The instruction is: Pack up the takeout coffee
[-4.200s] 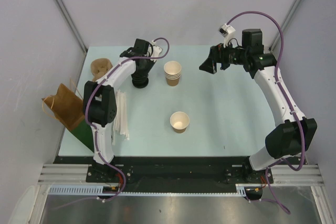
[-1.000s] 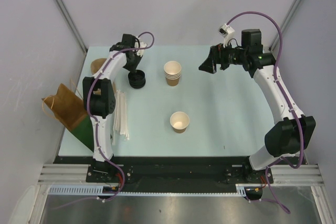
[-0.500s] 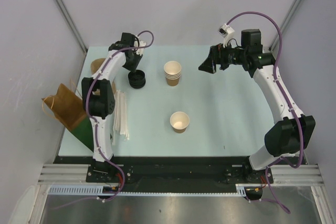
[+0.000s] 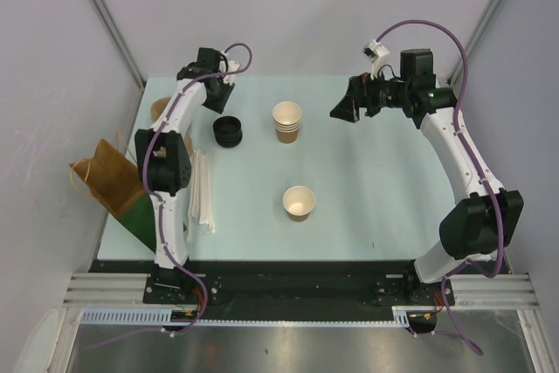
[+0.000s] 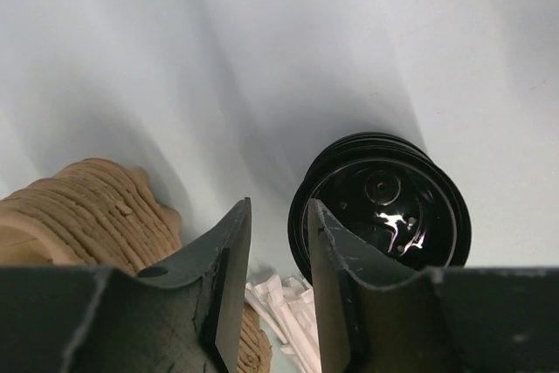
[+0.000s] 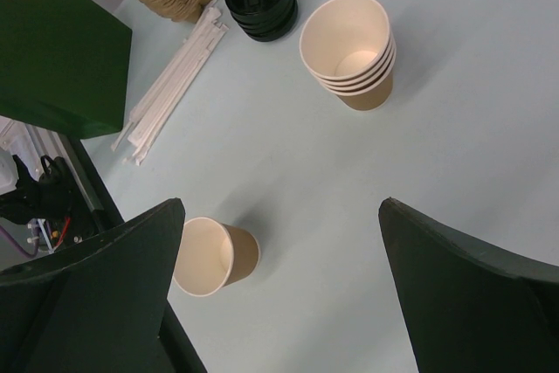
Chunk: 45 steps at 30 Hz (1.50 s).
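My left gripper [image 5: 278,209] hovers by the stack of black lids [image 5: 382,207], jaws a narrow gap apart with nothing between them. My right gripper [image 6: 281,207] is spread wide and empty. The lone paper cup [image 4: 299,202] stands upright and open-topped in the middle of the table [image 4: 393,216], well apart from both.

Nested cups [image 4: 286,121] near stacked black lids [image 4: 229,131] (wrapped straws [image 4: 203,189] alongside)

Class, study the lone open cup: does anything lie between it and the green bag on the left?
Yes: white wrapped straws lie on the table between the lone cup and the green bag, and the left arm stands there too.
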Each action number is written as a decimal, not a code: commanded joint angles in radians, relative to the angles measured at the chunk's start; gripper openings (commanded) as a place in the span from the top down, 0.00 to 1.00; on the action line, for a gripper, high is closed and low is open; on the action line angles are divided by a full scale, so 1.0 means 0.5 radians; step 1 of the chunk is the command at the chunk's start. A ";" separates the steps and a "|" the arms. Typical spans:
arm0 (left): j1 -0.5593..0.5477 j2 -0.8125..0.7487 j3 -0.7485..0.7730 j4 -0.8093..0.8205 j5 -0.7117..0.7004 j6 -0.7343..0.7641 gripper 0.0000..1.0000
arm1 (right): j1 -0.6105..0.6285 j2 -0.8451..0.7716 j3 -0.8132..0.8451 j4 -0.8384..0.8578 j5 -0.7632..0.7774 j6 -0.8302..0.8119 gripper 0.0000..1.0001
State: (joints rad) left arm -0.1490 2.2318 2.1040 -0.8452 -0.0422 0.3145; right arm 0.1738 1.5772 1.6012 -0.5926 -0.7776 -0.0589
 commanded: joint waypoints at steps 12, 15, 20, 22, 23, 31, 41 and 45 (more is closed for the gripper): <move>0.019 0.077 -0.017 -0.015 0.038 0.015 0.63 | -0.016 0.006 0.065 0.062 -0.034 0.007 0.00; 0.019 0.095 -0.002 -0.031 0.041 0.012 0.65 | -0.013 0.009 0.062 0.059 -0.034 0.007 0.00; 0.019 0.108 -0.008 -0.040 0.047 0.018 0.66 | -0.013 0.015 0.059 0.062 -0.034 0.007 0.00; 0.022 0.120 -0.011 -0.037 0.048 0.021 0.66 | -0.013 0.018 0.062 0.065 -0.034 0.007 0.00; 0.019 0.120 -0.011 -0.034 0.051 0.018 0.67 | -0.013 0.018 0.062 0.065 -0.034 0.007 0.00; 0.019 0.117 -0.026 -0.037 0.051 0.015 0.79 | -0.013 0.021 0.062 0.065 -0.031 0.007 0.00; 0.019 0.046 -0.036 -0.040 0.066 0.006 1.00 | -0.016 0.015 0.062 0.069 -0.034 0.017 0.00; 0.019 -0.015 -0.033 -0.043 0.066 0.000 1.00 | -0.016 0.009 0.065 0.072 -0.037 0.023 0.00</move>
State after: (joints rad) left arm -0.1436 2.2917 2.0895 -0.8604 -0.0219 0.3149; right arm 0.1696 1.5913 1.6012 -0.5926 -0.7776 -0.0589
